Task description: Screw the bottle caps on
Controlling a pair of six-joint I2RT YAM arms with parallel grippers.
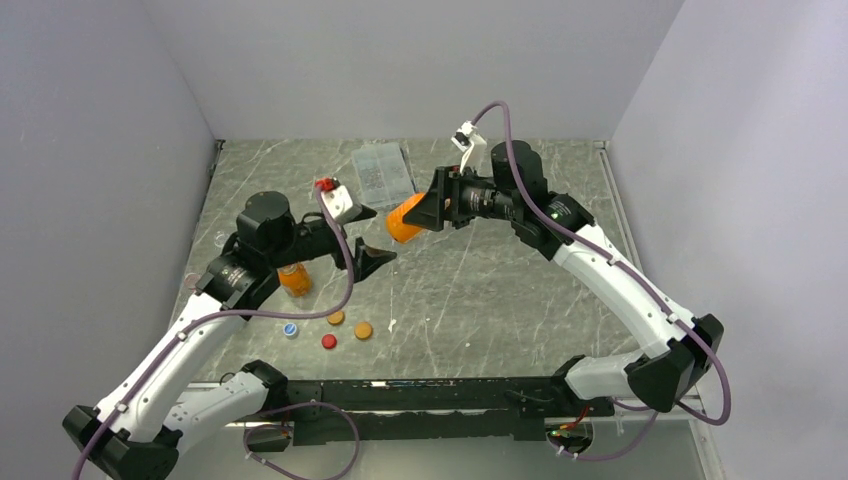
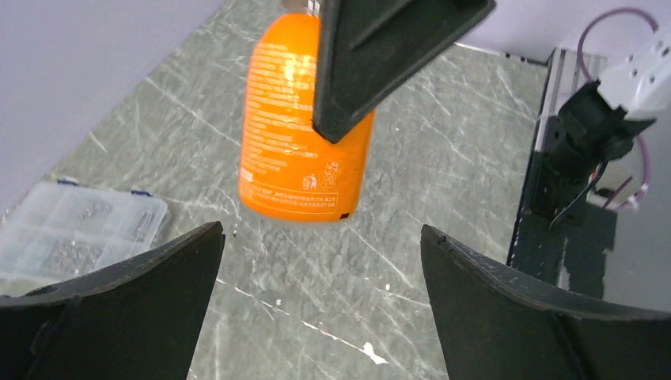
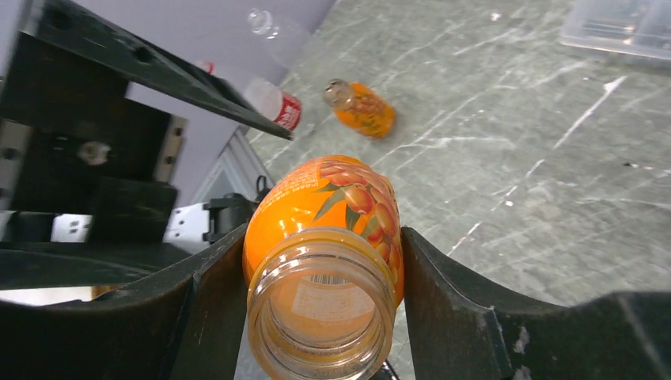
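My right gripper (image 1: 420, 212) is shut on an orange bottle (image 1: 402, 225), held on its side above the table. In the right wrist view the fingers (image 3: 443, 293) press both sides of this bottle (image 3: 332, 214), and its open, uncapped mouth faces the camera. My left gripper (image 1: 370, 260) stands open just left of the bottle's base, holding nothing. From the left wrist, the held bottle (image 2: 305, 119) hangs ahead of the open left gripper (image 2: 320, 237). A second uncapped orange bottle (image 1: 294, 278) rests on the table. Loose caps lie near the front: blue-and-white (image 1: 290, 329), two orange (image 1: 336, 318) (image 1: 363, 330) and red (image 1: 329, 341).
A flat clear compartment box (image 1: 383, 172) lies at the back of the table. A clear bottle with a red label (image 3: 273, 103) stands near the left wall beyond the second orange bottle (image 3: 362, 109). Grey walls close the table on three sides.
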